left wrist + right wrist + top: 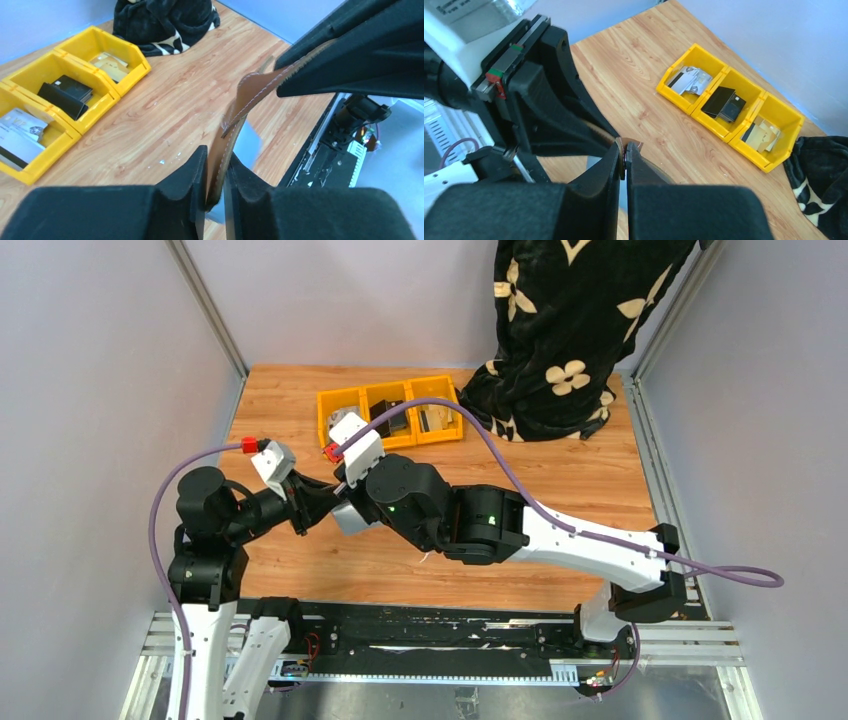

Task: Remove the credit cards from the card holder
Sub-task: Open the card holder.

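Left gripper [216, 167] pinched narrow on the lower flap of the holder [250, 87], right gripper [625, 150] clamped tight on its upper end just up-right, holder hanging above table [170, 100], loose cards [17, 135] in tray [102, 112] far ahead-left.

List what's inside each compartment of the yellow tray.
The yellow tray holds grey-white printed cards in one end compartment, black cards in the middle, tan cards in the other end. Anything beneath each top layer is covered.
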